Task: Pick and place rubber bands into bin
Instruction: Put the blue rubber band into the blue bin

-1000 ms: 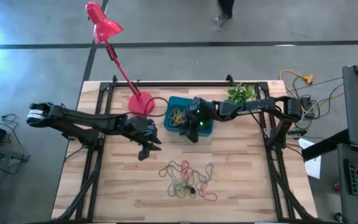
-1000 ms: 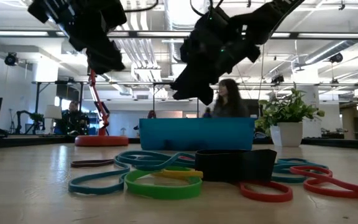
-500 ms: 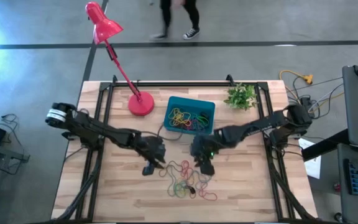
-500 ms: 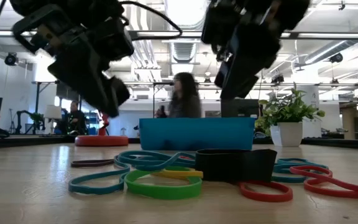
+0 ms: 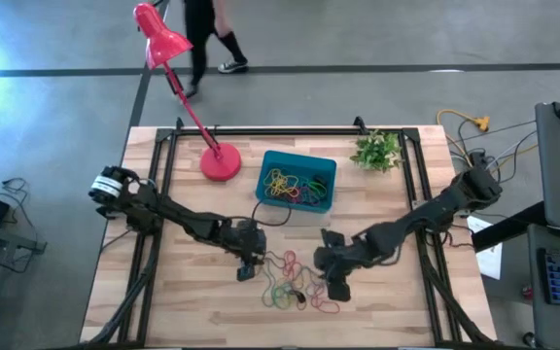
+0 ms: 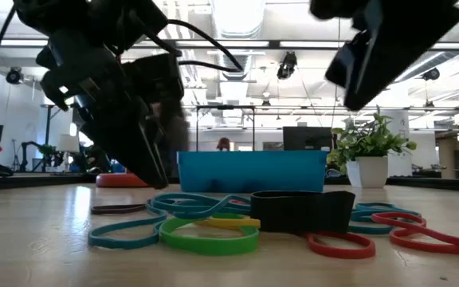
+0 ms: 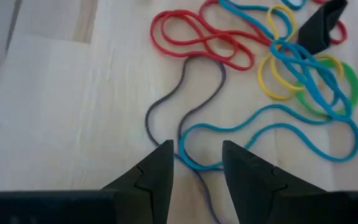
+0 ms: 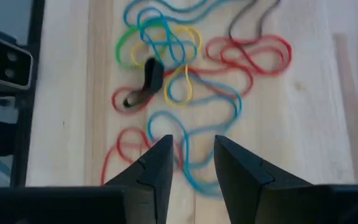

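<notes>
You get one straight-down overhead, one table-level view facing twelve o'clock, and two close wrist cameras; all four share the rubber bands (image 5: pixel 295 279) mid-table.

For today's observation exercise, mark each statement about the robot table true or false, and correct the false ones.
1. The small rectangular teal-blue plastic bin already holds some rubber bands. True.
2. The red desk lamp's round base stands inside the bin. False: it stands on the table beside it.
3. The left gripper has open fingers over a teal rubber band. True.
4. The right gripper hangs over the bin. False: it is over the loose pile of bands.
</notes>
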`<action>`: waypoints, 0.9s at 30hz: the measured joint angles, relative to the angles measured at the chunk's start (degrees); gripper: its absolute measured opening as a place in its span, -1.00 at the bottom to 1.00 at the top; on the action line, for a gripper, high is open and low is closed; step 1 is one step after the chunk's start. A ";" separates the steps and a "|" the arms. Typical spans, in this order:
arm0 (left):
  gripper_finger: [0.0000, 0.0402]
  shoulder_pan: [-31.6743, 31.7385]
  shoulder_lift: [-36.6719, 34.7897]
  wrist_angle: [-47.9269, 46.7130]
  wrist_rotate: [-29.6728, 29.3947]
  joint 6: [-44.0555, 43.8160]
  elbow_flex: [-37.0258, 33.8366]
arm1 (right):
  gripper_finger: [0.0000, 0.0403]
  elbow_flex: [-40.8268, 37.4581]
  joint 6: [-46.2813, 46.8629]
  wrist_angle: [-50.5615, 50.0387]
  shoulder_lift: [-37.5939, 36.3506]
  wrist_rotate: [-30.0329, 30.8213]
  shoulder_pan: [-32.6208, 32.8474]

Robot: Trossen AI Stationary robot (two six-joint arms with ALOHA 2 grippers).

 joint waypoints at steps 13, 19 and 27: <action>-0.40 -0.71 2.97 0.71 -1.47 -1.56 0.32 | -0.50 -3.63 8.16 -0.36 -3.00 6.65 6.07; -0.47 -0.73 3.79 0.51 -2.03 -2.98 0.83 | -0.50 -3.78 8.16 -0.21 -2.94 7.59 6.16; -0.96 -0.79 3.55 0.05 -4.25 -3.63 0.68 | -0.50 -3.91 7.30 -0.40 -2.95 7.74 6.14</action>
